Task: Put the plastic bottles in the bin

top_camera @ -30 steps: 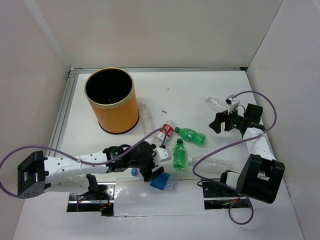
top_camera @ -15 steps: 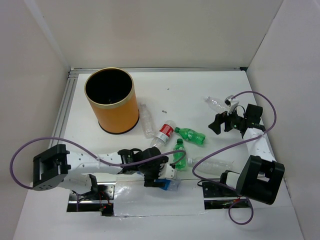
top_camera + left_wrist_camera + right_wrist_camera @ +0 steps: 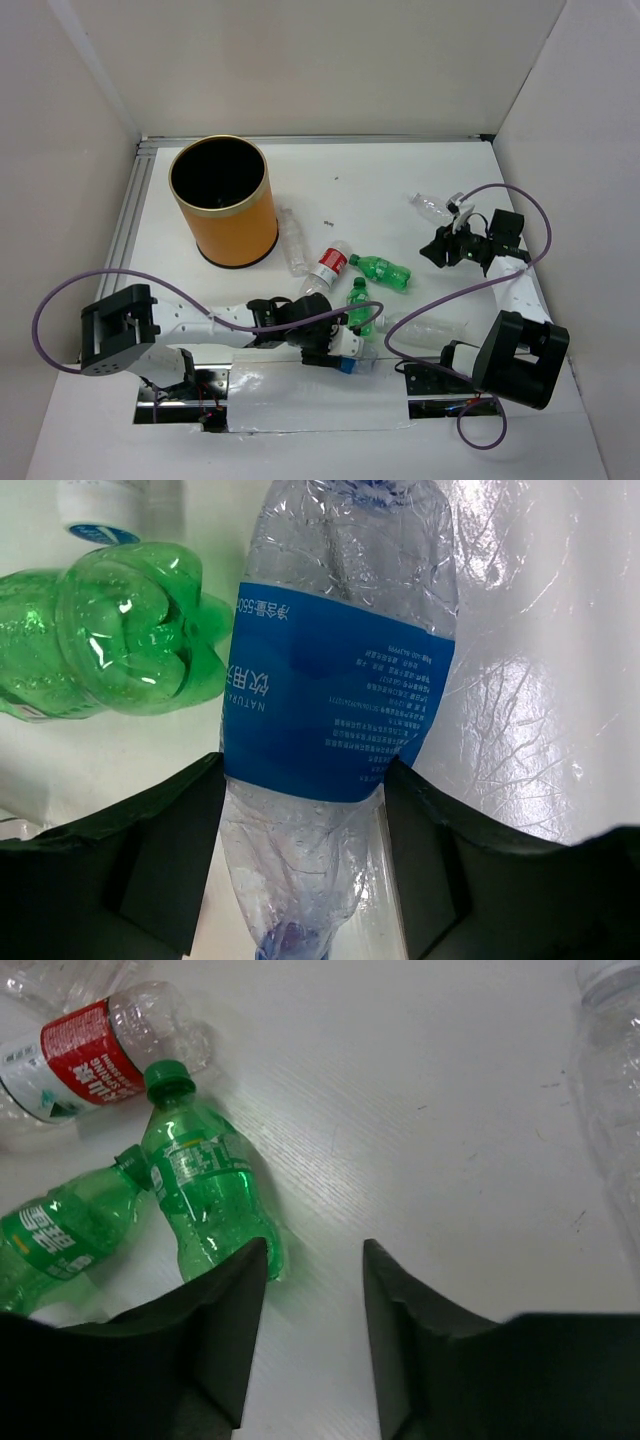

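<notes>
At the front of the desk point(image 3: 400, 180), the left gripper point(image 3: 302, 772) clamps a blue-labelled clear bottle point(image 3: 340, 680). The right gripper point(image 3: 312, 1255) stands open and empty near a green bottle point(image 3: 200, 1195).
</notes>
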You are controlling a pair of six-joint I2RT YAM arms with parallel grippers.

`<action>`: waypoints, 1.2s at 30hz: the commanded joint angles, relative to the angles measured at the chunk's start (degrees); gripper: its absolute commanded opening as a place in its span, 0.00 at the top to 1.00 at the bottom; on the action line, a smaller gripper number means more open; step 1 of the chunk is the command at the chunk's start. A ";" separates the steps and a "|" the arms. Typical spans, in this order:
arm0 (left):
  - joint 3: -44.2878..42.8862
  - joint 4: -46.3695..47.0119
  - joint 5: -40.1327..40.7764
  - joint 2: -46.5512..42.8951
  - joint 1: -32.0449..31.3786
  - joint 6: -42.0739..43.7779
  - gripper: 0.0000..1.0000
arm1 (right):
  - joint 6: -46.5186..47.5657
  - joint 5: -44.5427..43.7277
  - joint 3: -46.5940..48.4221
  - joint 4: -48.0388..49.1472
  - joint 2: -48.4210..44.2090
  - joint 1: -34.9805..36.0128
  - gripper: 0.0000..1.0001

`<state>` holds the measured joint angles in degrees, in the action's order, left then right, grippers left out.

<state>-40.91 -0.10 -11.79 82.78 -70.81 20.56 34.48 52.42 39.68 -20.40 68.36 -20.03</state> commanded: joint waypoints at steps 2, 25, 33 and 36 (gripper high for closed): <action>-1.46 -4.38 2.65 -3.93 -0.12 -2.44 1.00 | 3.49 4.27 0.22 -3.41 -0.95 -0.10 0.59; -7.08 -5.55 15.48 -28.37 10.32 -4.74 1.00 | 4.90 5.50 0.22 -4.03 -0.42 -0.10 0.67; -14.72 4.20 12.93 -30.66 24.29 -5.44 1.00 | 4.90 5.50 0.22 -4.03 -0.42 -0.10 0.67; -16.39 10.46 12.93 -30.66 29.21 -5.97 1.00 | 4.90 5.50 0.22 -4.03 0.11 -0.10 0.67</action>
<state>-54.68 0.40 1.58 52.71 -45.41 15.99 38.50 56.80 39.68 -23.64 68.40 -20.03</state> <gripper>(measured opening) 0.562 0.334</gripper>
